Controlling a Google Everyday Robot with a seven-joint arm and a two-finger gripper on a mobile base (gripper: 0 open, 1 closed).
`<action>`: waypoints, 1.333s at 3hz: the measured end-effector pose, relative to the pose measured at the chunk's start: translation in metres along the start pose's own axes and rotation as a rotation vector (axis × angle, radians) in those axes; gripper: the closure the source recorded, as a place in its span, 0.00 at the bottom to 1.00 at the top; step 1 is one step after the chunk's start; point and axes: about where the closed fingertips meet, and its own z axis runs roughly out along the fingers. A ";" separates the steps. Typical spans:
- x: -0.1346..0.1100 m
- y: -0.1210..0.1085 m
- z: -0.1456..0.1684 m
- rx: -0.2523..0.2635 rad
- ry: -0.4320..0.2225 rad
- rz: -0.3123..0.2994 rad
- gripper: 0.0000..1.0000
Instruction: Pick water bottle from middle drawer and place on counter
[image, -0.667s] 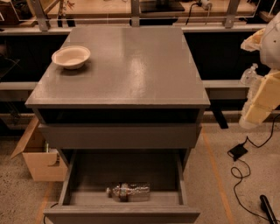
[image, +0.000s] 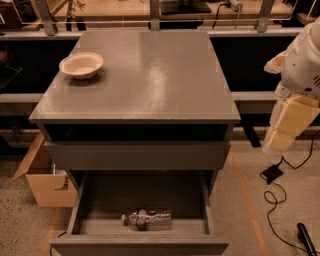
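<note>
The water bottle (image: 147, 219) lies on its side on the floor of the open middle drawer (image: 90, 200), near the drawer's front wall, with its dark label band showing. The grey counter (image: 150, 75) tops the cabinet above it. My arm hangs at the right edge of the view, beside the cabinet and apart from it. My gripper (image: 280, 142) is at the arm's lower cream-coloured end, higher than the closed drawer front, well right of and above the bottle.
A white bowl (image: 81, 65) sits on the counter's back left corner. A cardboard box (image: 45, 182) stands on the floor left of the cabinet. Black cables and a small black box (image: 272, 173) lie on the floor to the right. A wooden bench (image: 125, 10) runs behind.
The arm at the right has edged slightly down and left. The bottle, drawer and bowl have not moved.
</note>
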 end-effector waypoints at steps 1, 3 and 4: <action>0.004 0.019 0.048 -0.065 0.023 0.023 0.00; 0.014 0.069 0.152 -0.091 -0.004 0.061 0.00; 0.014 0.070 0.151 -0.092 -0.003 0.061 0.00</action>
